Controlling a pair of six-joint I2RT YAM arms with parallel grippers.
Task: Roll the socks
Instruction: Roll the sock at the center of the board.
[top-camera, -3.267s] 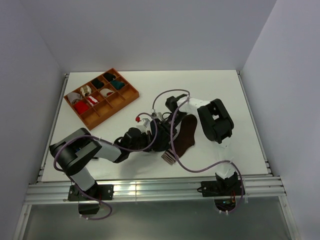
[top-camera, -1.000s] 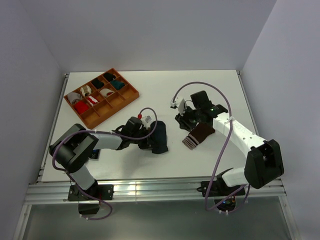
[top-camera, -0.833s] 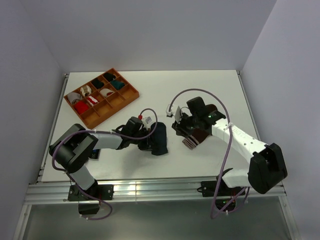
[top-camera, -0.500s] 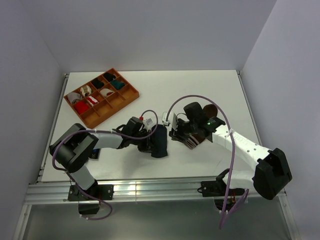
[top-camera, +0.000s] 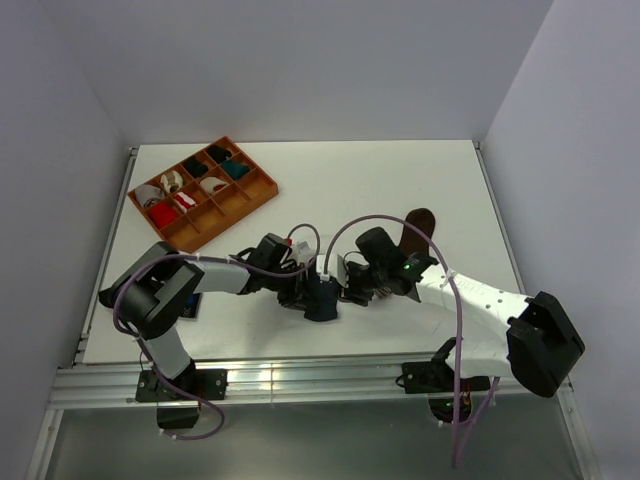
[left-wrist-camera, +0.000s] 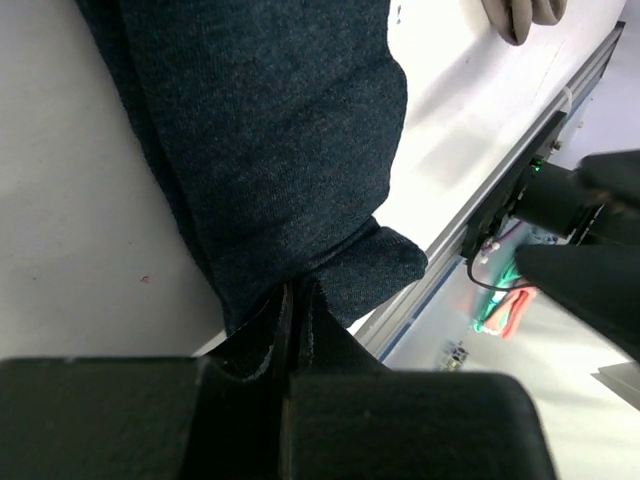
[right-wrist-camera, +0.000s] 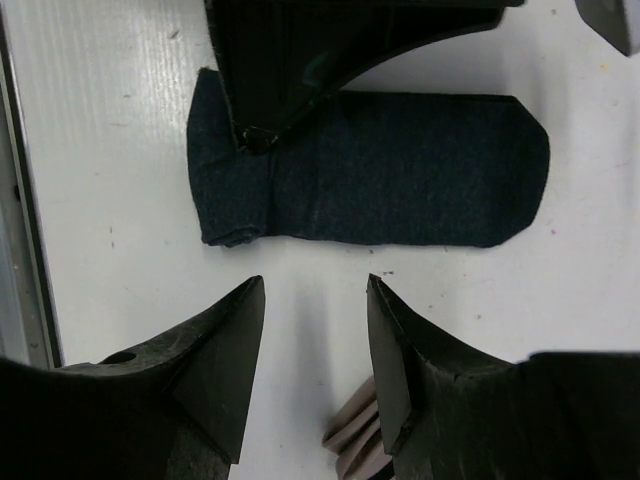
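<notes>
The dark navy sock (top-camera: 322, 300) lies flat near the table's front middle. In the right wrist view the navy sock (right-wrist-camera: 400, 170) stretches sideways just past my right fingertips. My left gripper (left-wrist-camera: 297, 295) is shut, pinching the navy sock (left-wrist-camera: 270, 130) at one edge. My right gripper (right-wrist-camera: 315, 290) stands open over bare table, close beside the navy sock. The brown sock (top-camera: 418, 225) trails away to the right behind the right gripper (top-camera: 352, 285). Its pale-striped cuff (right-wrist-camera: 352, 445) peeks out under the right-hand finger.
An orange divided tray (top-camera: 235, 218) with several small rolled bundles sits at the back left. The aluminium rail of the table's front edge (top-camera: 300, 380) runs past the arms' bases. Grey walls close in both sides.
My right arm has shifted a little beside the navy sock, and its jaws stand a little wider. The left gripper stays shut on the navy sock.
</notes>
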